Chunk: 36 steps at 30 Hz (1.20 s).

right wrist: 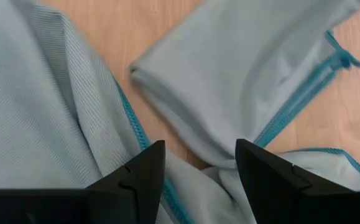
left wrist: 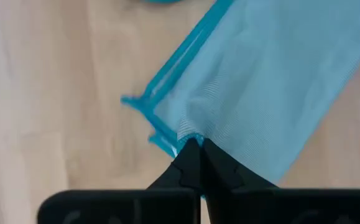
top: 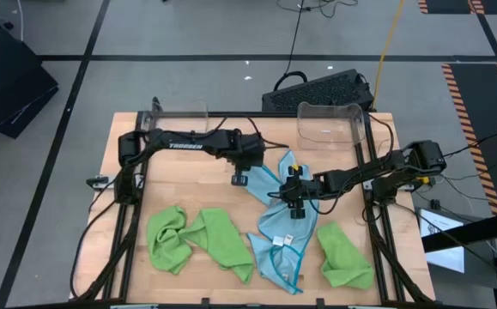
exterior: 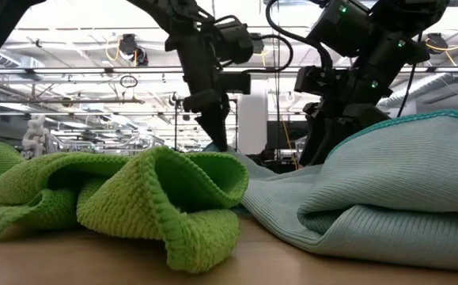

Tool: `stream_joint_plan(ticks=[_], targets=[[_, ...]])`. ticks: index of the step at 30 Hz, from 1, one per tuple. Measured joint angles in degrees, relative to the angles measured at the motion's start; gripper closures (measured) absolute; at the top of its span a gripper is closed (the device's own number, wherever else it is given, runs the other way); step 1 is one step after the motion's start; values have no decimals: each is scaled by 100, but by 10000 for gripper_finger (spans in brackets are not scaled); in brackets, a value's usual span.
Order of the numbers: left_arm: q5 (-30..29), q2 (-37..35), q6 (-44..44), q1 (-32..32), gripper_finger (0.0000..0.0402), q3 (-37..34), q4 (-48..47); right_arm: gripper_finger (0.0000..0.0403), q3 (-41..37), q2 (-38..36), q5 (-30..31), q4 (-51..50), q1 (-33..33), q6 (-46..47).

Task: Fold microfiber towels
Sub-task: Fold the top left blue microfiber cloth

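Left tool (left wrist: pixel 194 144) pinched closed on teal-edged corner of light blue microfiber towel (top: pixel 278 225); right tool (right wrist: pixel 199 163) open, fingers spread above same towel on wooden table (top: pixel 136 279).

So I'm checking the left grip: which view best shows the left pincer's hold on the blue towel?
The left wrist view: the left pincer pinches the blue towel by its teal-edged corner. High and low views show it small or partly hidden.
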Motion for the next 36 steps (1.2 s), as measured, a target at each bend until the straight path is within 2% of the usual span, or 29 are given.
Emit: stream_joint_plan(ticks=[3,8,14,16,19,26,27,31,36], targets=[[-29,62,86,100,399,2,158,216,0,0,41,4,0,47],[-36,58,221,194,400,-2,401,216,0,0,454,159,-19,314],[118,26,389,199,400,-2,848,216,-142,0,478,597,-63,629],[118,29,391,195,400,-2,841,222,-203,0,722,599,-123,817],[120,29,395,179,399,-2,834,243,-262,2,1071,600,-226,922],[94,29,474,105,399,-2,711,318,-267,5,1045,1085,-683,648],[60,29,481,101,399,-2,677,330,-267,30,1005,1181,-761,597],[-57,29,387,106,399,-2,400,370,-271,94,223,1775,-947,466],[-182,29,272,117,400,-2,163,400,-255,305,150,2047,-903,295]])
